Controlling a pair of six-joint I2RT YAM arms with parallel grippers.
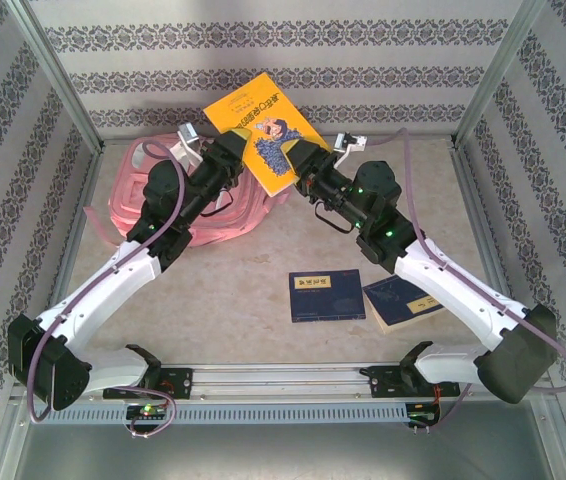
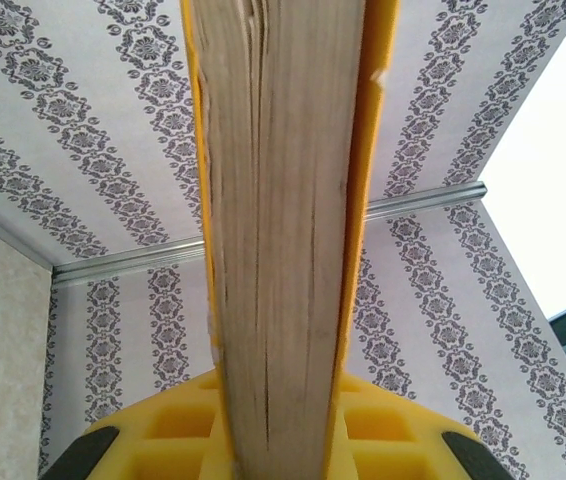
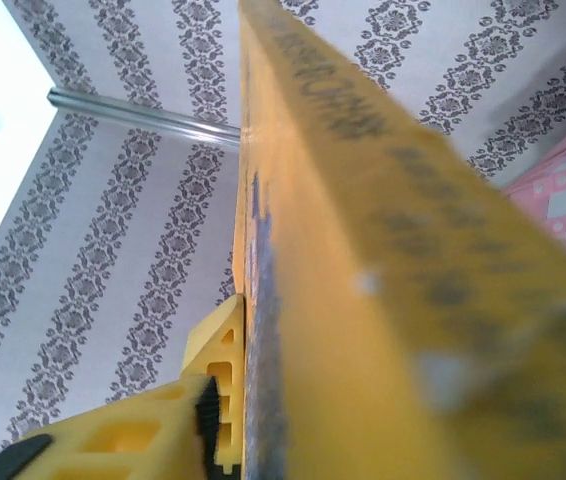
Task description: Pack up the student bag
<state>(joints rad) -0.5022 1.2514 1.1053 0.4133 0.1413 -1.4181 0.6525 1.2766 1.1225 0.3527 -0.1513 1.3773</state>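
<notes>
Top view: my left gripper [image 1: 231, 150], with my right gripper [image 1: 308, 160] still closing on the opposite edge, pinches one edge of the yellow book [image 1: 263, 128], holding it tilted in the air over the far part of the table [image 1: 263, 270]. The student bag [image 1: 121, 190] lies flat at the far left, partly beneath my left arm. Left wrist view: the book's page edge stands upright between my yellow pads [image 2: 173, 425]. A blue book [image 1: 326, 296] and a tilted blue book [image 1: 403, 303] lie side by side near my right arm, well apart from the bag.

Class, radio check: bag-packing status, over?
Left pincer shut, right pincer closing on yellow book, raised. Student bag on table, far left. Two blue books near front.
</notes>
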